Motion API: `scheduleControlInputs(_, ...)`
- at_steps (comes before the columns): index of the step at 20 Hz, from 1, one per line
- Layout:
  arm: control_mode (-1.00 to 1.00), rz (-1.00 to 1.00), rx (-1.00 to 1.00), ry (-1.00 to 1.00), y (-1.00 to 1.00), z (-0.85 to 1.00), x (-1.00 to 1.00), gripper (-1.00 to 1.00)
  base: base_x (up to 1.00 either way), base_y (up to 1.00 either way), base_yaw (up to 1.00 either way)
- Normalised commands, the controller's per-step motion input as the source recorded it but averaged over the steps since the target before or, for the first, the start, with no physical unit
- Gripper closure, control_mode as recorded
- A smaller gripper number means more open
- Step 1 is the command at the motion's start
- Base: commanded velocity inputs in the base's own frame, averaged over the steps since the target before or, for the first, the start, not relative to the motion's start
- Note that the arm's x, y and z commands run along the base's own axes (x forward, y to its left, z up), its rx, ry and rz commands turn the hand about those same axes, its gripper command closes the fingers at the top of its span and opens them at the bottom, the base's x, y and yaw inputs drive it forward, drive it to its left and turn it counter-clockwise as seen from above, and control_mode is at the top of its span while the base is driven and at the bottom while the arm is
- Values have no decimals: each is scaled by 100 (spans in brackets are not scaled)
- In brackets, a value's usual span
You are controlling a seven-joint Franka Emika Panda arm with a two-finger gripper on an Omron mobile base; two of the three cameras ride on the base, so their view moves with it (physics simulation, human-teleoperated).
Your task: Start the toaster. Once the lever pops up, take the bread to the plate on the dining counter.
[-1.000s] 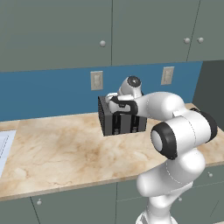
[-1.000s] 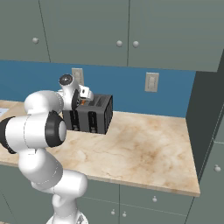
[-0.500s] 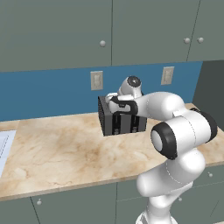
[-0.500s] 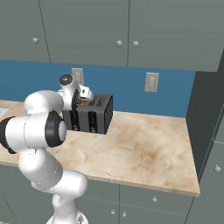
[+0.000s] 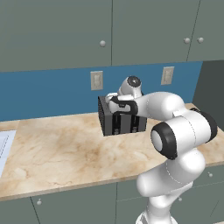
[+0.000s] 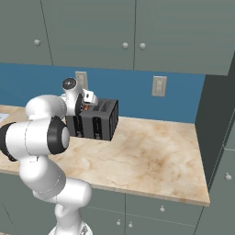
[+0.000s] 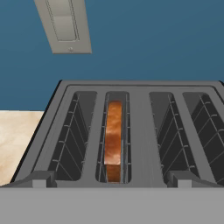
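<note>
Gripper (image 5: 117,101) sits over the front top of the toaster (image 5: 122,121), jaws wide, nothing held. Bread (image 7: 113,139) is down in the second slot from the left in the hand view, edge-on. Toaster stands on the marble counter (image 5: 57,151) by the blue wall (image 5: 52,94). Judging by this: slice not lifted; grab, carry, plate drop all remain. Lever state unclear.
</note>
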Motion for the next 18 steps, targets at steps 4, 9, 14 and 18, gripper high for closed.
scheduleControlInputs(4,-100,0,0,0,0,0,0,-100,0,0,0)
scheduleControlInputs(9,-100,0,0,0,0,0,0,-100,0,0,0)
scheduleControlInputs(14,-100,0,0,0,0,0,0,-100,0,0,0)
scheduleControlInputs(18,-100,0,0,0,0,0,0,-100,0,0,0)
